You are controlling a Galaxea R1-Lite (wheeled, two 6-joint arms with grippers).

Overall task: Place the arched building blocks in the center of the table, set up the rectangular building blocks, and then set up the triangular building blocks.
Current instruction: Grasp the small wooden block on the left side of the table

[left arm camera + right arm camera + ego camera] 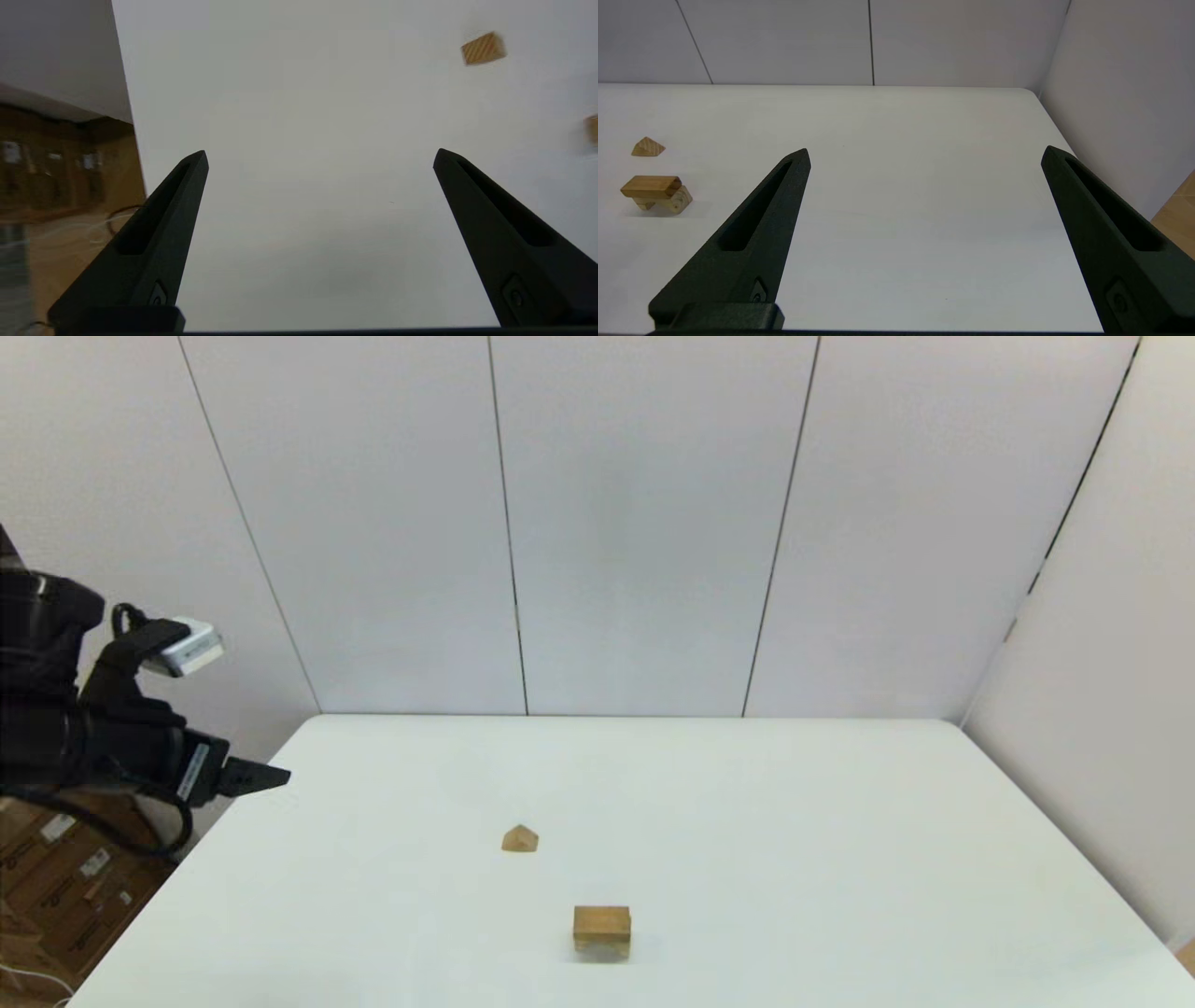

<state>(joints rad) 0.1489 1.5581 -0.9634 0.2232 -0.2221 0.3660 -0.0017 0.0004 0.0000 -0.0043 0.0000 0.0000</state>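
Observation:
Near the front middle of the table point(822, 840) the arched building block point(602, 948) stands with its cut-out downward, and the rectangular building block point(602, 920) lies flat on top of it. The right wrist view shows this pair side-on: slab point(650, 185) over arch point(672, 202). The triangular building block point(520, 839) sits alone on the table, a little farther back and to the left, peak up. My left gripper point(257, 775) hovers open over the table's left edge, far from the blocks. My right gripper point(924, 156) is open over the right side, empty.
Cardboard boxes point(56, 877) stand on the floor beyond the table's left edge. White wall panels close off the back and the right side. The left wrist view shows the triangular block point(483, 48) far off across bare tabletop.

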